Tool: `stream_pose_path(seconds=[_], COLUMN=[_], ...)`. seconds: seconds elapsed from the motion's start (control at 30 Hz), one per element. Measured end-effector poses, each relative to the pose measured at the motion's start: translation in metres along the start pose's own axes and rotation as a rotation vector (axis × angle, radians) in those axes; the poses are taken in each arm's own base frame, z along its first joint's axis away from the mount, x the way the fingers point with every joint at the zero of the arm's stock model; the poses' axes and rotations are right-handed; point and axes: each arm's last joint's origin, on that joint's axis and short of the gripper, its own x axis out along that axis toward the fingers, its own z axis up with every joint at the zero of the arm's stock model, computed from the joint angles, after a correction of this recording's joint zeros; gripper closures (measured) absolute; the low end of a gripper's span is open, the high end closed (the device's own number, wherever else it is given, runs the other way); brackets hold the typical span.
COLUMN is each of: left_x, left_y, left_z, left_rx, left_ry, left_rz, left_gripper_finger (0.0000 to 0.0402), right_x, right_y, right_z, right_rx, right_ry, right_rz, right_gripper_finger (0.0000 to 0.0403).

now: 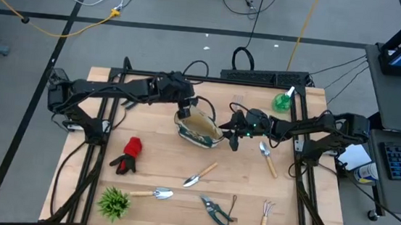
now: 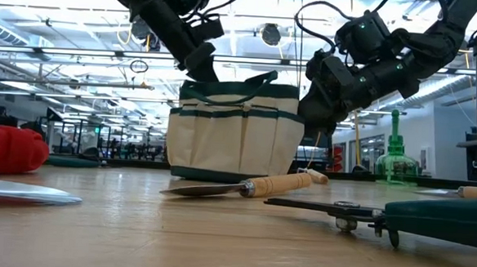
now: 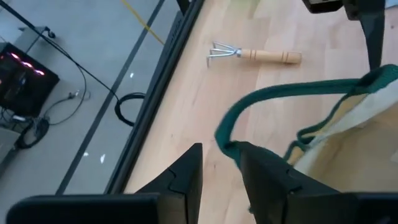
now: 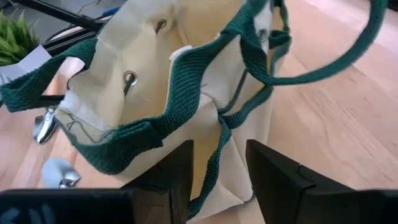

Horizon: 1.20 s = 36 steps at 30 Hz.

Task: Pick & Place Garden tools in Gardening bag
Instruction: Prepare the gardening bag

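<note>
The cream gardening bag [image 1: 199,128] with green trim stands upright on the table's middle, its mouth open; it also shows in the low view [image 2: 234,133]. My left gripper [image 1: 184,113] is open at the bag's far left rim, with a green handle strap [image 3: 280,93] at its fingertips [image 3: 219,152]. My right gripper [image 1: 233,136] is at the bag's right end, part open at its rim [image 4: 219,162]. A red-and-black glove [image 1: 131,154], two trowels [image 1: 201,174] [image 1: 153,194], pruners [image 1: 215,210], a small fork [image 1: 267,217], a third trowel [image 1: 268,158] and a green spray bottle [image 1: 283,101] lie loose on the table. My left gripper touches the handle strap at its bend [image 3: 227,144], which lies round the tip of one finger [image 3: 255,163] and passes behind it, not between the two fingers. The strap arcs away to the bag. My right gripper has its two fingers apart at the bag's right end wall, at its green-trimmed rim [image 4: 211,134]. The trim and a fold of cream cloth dip into the gap. The fingers come from the table's right, slanting down. The bag's bottom stays on the table.
A spiky green plant [image 1: 112,202] stands at the near left corner. A small wooden-handled rake [image 3: 255,55] lies on the table beyond the bag. Cables and a black power strip [image 1: 262,76] lie past the far edge. Bare wood lies between the bag and the near tools.
</note>
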Motion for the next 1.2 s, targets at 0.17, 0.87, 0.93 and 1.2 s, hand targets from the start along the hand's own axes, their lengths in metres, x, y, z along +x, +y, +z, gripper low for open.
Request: stream_pose_path(seconds=[0.17,0.87,0.93,1.2], left_x=[-0.005,-0.074,-0.076,-0.082], left_y=[-0.007,-0.040,-0.043,-0.054], left_z=[0.004,-0.001,0.002,-0.009], left_rx=[-0.040,-0.148,-0.173,-0.178], left_ry=[-0.019,0.089,0.075,0.188], left_rz=[-0.019,-0.148,-0.155,-0.182], left_gripper_finger=[0.0289,0.0289,0.0289,0.0289], right_x=[0.000,0.000,0.000,0.001], right_y=[0.000,0.002,0.003,0.005], right_z=[0.000,0.001,0.001,0.001], right_rx=[-0.028,-0.077,-0.079,-0.118], right_ry=[-0.001,-0.015,-0.015,-0.019], right_rz=[0.000,0.008,0.010,0.018], right_gripper_finger=[0.0243,0.0217,0.0217,0.0208])
